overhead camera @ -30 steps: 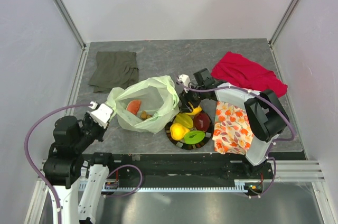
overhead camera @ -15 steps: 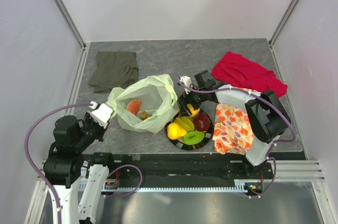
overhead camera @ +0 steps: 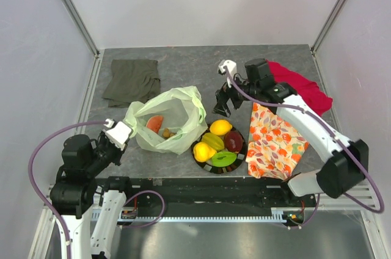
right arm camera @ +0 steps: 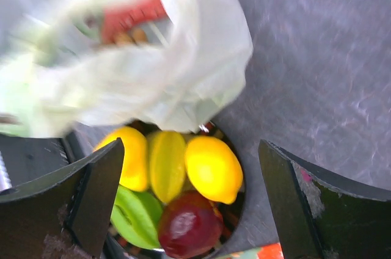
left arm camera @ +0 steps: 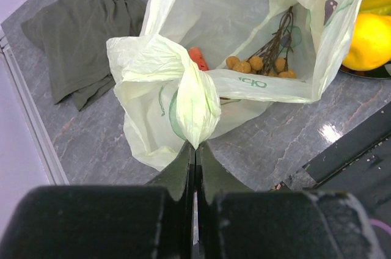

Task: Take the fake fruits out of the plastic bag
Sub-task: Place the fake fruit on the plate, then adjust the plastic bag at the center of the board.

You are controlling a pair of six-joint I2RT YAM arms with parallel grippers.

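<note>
My left pincer (left arm camera: 195,147) is clamped on the plastic bag (left arm camera: 153,57) handle; my right pincer (overhead camera: 223,102) hangs wide, empty, above the lemon (right arm camera: 212,169).

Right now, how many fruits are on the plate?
5: lemon far side, second yellow one left, yellow-green piece centre, dark red one right, green one nearest. None looks hidden.

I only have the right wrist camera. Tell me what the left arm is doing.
Observer: The left gripper is shut on a twisted handle of the plastic bag, at the bag's near-left edge.
Operator: List what's inside the bag; my picture is blurred.
Observer: A brown grape-like cluster on its stem, and a red melon slice.
Operator: Report what lies beyond the bag.
Observer: An olive-grey cloth, at the far left of the table.
</note>
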